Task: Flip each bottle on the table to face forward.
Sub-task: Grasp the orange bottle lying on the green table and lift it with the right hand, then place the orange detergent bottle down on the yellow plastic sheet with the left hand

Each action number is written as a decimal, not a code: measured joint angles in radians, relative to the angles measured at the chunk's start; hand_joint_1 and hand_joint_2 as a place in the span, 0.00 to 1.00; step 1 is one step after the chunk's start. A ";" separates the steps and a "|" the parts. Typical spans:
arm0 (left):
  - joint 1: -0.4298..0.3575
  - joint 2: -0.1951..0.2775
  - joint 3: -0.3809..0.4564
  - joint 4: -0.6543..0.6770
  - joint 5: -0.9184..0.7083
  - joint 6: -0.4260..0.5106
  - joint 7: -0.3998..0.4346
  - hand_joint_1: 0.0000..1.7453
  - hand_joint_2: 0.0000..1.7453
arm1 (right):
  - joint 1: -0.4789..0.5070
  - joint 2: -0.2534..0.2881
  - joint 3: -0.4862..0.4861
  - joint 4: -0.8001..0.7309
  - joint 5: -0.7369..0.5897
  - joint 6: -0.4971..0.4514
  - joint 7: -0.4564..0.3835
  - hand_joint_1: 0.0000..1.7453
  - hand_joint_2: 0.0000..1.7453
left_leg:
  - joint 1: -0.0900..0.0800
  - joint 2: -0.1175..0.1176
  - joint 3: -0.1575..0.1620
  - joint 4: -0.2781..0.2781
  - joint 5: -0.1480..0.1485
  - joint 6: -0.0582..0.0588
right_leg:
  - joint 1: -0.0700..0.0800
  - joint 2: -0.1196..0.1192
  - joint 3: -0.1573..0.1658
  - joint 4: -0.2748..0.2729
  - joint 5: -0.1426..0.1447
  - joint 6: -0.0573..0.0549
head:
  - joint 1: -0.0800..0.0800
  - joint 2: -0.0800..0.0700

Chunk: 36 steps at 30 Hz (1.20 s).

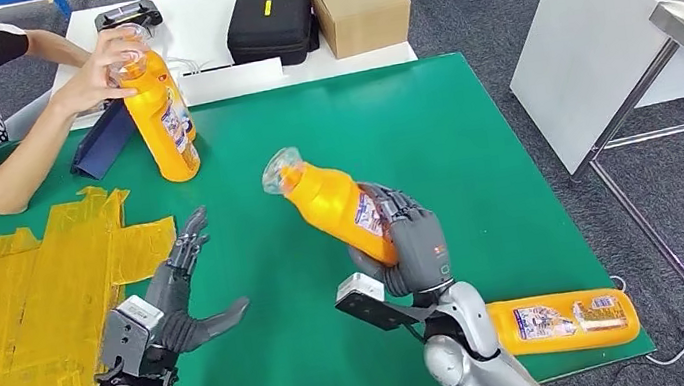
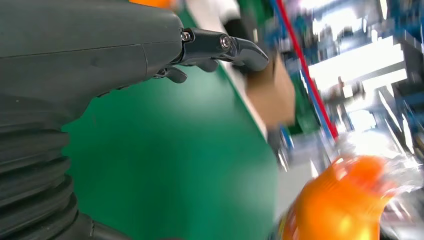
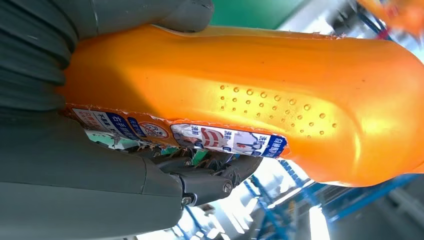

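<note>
Bottle in hand [image 1: 331,202]: orange, clear cap end up and away, held tilted above the middle of the desk; printed label turned toward the palm and sideways, seam edge plain in the right wrist view [image 3: 250,90].
Right hand [image 1: 412,241]: fingers wrapped round the lower body of that bottle, thumb on the far side; firm hold, bottle lifted off the cloth, presumably so the body can be turned until the label looks forward.
Left hand [image 1: 183,294]: holds nothing, fingers spread and stretched forward, thumb out to the side, high over the desk beside the yellow tape; likely waiting to steady or receive the bottle.
Lying bottle [image 1: 563,320]: flat on its side at the near right edge of the desk, label up, close behind the right forearm; looks not yet set upright.
Far bottle [image 1: 160,118]: at the far left of the desk, leaning, cap end gripped by a person's hand [image 1: 95,78]; apparently being placed or adjusted by that person.
Desk [image 1: 471,134]: covered in green cloth, smooth and flat.
Yellow tape [image 1: 20,299]: wrinkled strips patching the near left part of the desk.
Blue folder [image 1: 100,141]: lying beside the far bottle.
White table [image 1: 221,79]: behind the desk, carrying a black case [image 1: 270,23] and a cardboard box [image 1: 360,6].
Room: grey carpet floor, white counter and metal frame to the right, cables on the floor.
</note>
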 joint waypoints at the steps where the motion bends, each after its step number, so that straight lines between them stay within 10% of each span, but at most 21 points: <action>1: -0.002 0.003 -0.009 0.004 0.030 -0.020 0.004 0.00 1.00 | 0.005 0.010 -0.018 -0.003 -0.031 -0.001 -0.027 1.00 1.00 | 0.000 0.000 0.000 0.000 0.000 0.000 | 0.000 0.000 0.000 0.000 0.000 0.000 | 0.000 0.000; 16: -0.045 0.019 -0.048 0.061 0.392 -0.180 0.075 0.00 1.00 | -0.004 0.108 -0.058 0.078 -0.159 0.100 -0.099 1.00 1.00 | 0.000 0.001 0.000 0.000 0.000 0.000 | 0.000 0.000 0.000 0.000 0.000 0.000 | 0.000 0.000; 36: -0.130 0.027 -0.057 0.181 0.453 -0.135 0.070 0.00 1.00 | -0.048 0.163 0.170 0.200 -0.289 0.231 -0.228 1.00 1.00 | 0.000 0.001 0.000 0.000 0.000 0.000 | 0.000 0.000 0.000 0.000 0.000 0.000 | 0.000 0.000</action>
